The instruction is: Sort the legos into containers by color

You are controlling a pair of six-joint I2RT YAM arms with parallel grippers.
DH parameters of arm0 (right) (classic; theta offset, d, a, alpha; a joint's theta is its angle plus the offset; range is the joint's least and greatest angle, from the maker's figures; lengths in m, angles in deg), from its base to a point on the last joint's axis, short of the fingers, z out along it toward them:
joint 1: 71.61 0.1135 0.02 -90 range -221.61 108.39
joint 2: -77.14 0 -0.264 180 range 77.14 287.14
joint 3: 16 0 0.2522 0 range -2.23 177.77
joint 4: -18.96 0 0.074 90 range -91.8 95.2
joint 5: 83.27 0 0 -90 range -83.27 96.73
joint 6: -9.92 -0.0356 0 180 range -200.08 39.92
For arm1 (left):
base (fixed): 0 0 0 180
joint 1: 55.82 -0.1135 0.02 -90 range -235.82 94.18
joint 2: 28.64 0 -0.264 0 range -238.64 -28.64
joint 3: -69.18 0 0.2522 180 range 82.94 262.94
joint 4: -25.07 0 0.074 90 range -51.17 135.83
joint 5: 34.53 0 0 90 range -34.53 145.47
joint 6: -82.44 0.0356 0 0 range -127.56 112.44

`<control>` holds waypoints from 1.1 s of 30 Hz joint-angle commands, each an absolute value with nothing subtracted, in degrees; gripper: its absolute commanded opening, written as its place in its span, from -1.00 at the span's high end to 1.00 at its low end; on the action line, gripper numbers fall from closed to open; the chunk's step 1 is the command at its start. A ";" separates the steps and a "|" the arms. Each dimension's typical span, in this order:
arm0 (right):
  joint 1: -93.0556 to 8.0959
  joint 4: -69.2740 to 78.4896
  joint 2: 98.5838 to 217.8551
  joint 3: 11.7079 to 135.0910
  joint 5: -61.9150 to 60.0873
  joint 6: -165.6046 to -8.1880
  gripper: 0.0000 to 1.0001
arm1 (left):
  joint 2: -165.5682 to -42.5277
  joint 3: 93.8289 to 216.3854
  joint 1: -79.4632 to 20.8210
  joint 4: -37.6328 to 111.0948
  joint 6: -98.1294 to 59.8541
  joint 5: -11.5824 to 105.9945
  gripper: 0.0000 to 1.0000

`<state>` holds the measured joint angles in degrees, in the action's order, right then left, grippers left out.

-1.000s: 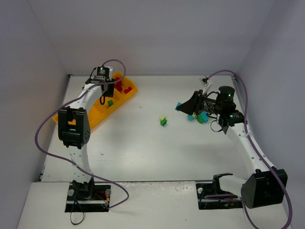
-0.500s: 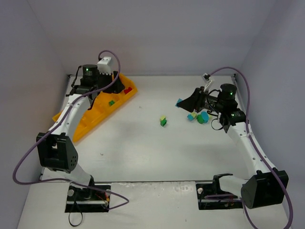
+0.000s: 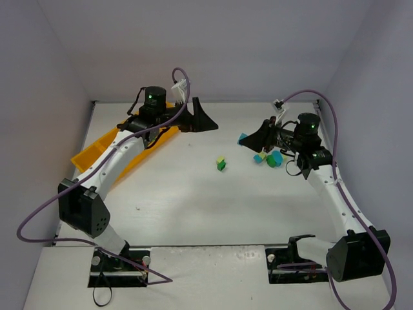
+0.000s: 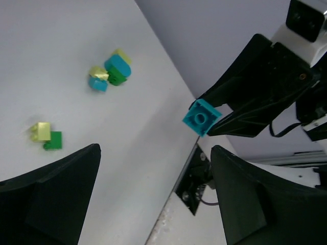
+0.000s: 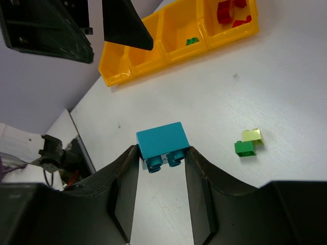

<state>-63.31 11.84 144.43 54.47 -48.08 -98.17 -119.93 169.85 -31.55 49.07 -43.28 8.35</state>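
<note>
Left arm has swung off the tray point(image 3: 87, 155) since a second ago: it was hanging over the compartments, and your left end effector point(image 3: 208, 123) now points across the desk point(image 3: 193, 200) toward the right arm. Its jaws stand wide apart with nothing between them; the left wrist view shows both fingers point(image 4: 51, 199) at the bottom corners and bare desk in the gap. Your right arm has barely shifted. The right end effector point(image 3: 250, 139) is clamped on a teal brick point(image 3: 242, 137), one finger point(image 5: 125, 189) on each side, and the brick appears lifted off the desk, a little right of the middle and well apart from the tray. Loose on the desk near the middle, a yellow-green brick point(image 3: 220, 159) and a green brick point(image 3: 221, 166) touch each other. A cluster point(image 3: 270, 157) of light blue, green and yellow-green bricks lies just beside the right arm. In the tray, red bricks point(image 5: 230, 13) fill an end compartment, and one small green piece point(image 5: 192, 42) sits in the compartment next to it. You cannot tell from these views what the other two compartments hold.
</note>
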 commanded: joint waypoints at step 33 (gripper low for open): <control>-47.88 18.74 140.07 56.39 -29.30 -63.73 0.93 | -125.76 178.39 -24.09 52.37 -69.69 0.71 -0.23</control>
<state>-48.30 13.15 141.26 54.47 -29.00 -64.77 -126.55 175.38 -24.64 56.13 -69.18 2.65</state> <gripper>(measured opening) 0.350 0.619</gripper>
